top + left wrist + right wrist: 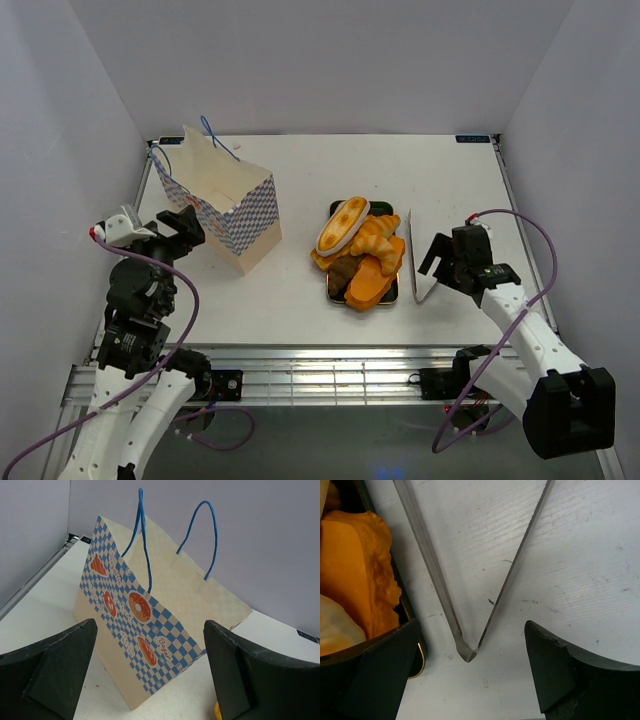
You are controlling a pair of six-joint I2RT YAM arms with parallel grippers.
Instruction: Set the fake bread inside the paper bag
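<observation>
golden-orange and dark brown plastic fake bread [358,252] piled on black rectangular tray [406,605], table centre. cream paper bag with blue-and-white checked sides [228,208] standing at 10 o'clock from tray, well apart, mouth open. silver metal tongs [418,262] flat at 3 o'clock, just beside tray. left gripper [186,226] fingers apart, facing bag, empty. right gripper [441,262] fingers spread over tongs' joined end, empty.

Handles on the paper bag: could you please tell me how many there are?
2. Both are blue string loops rising from the top of the paper bag in the left wrist view: the left handle and the right handle. Neither is hidden.
</observation>
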